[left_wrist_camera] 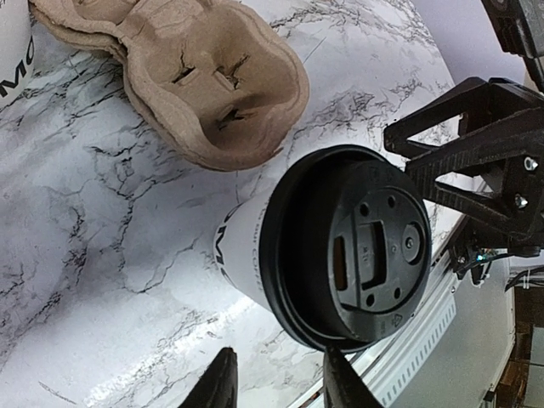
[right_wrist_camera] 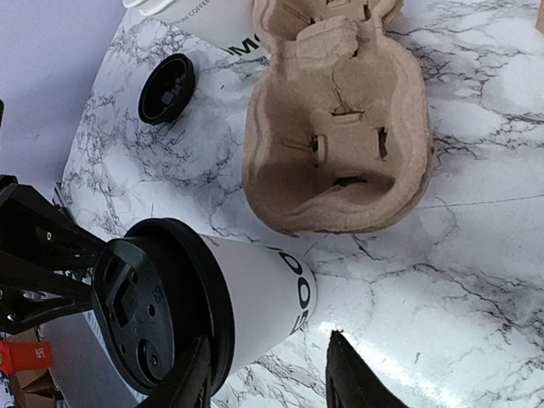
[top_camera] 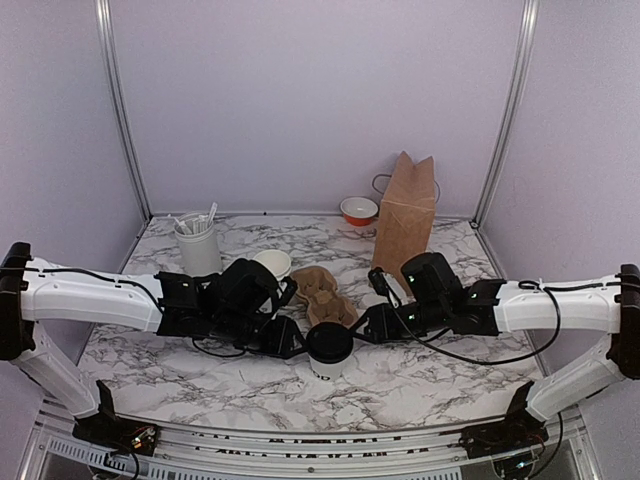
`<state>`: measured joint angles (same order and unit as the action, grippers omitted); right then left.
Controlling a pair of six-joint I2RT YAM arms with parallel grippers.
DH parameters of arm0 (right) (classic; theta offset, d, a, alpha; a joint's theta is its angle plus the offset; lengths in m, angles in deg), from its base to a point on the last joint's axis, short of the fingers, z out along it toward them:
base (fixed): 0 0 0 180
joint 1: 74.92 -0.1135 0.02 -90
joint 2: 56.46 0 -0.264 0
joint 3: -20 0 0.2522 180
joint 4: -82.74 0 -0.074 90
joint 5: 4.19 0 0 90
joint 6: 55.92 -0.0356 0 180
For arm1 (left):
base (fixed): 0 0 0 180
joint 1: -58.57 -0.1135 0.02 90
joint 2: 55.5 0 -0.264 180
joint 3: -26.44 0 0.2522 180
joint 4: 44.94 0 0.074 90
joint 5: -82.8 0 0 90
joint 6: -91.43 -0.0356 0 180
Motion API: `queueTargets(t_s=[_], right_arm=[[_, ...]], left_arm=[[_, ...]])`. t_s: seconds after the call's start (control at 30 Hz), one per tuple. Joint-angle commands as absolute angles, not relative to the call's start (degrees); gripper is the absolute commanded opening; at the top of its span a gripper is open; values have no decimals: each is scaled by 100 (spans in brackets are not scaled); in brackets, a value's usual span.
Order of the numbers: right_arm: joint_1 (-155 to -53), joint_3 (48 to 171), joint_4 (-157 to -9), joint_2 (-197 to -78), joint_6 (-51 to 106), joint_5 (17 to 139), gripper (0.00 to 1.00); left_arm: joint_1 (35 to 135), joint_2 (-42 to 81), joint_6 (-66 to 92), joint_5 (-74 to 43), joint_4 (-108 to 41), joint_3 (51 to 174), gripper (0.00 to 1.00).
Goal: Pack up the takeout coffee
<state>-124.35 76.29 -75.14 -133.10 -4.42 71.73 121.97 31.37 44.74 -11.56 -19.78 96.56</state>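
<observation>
Seeing my left tool (left_wrist_camera: pixel 280 359) and right tool (right_wrist_camera: pixel 270 342) half spread, pinching nothing; takeout coffee (top_camera: pixel 329 345) (upright, I'd say) stands between them, just past their tips

The takeout coffee (left_wrist_camera: pixel 242 255) has a smooth white paper wall, and its lid (left_wrist_camera: pixel 357 246) is black moulded plastic with a dull sheen. The cup carrier (left_wrist_camera: pixel 204 85) is brown pressed pulp, rough, fibrous and matt. The table (left_wrist_camera: pixel 93 255) has a marble-patterned top, smooth and glossy, catching light. The bag (top_camera: pixel 405 215) is matt brown kraft paper.
</observation>
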Motion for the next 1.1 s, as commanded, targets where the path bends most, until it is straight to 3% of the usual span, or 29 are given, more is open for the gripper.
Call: queueTargets(t_s=[0.0,0.73,0.9,1.07], right_arm=[[-12541,7718,-7368,-13133,-451,7208,44],[-13549,7736,-7594,-13234,-1225,7572,44],[-13458,7756,-7442,-12937,-1184,7730,44],[-12800,7378,-7851,-12626,-1145,7116,44]], left_arm=[[12200,2960,4455,-1015,-1840,9580,36],[11989,2442,4423,-792,-1678,9244,36],[11974,2419,4421,-815,-1668,9232,36],[11979,2492,4457,-907,-1686,9271,36]])
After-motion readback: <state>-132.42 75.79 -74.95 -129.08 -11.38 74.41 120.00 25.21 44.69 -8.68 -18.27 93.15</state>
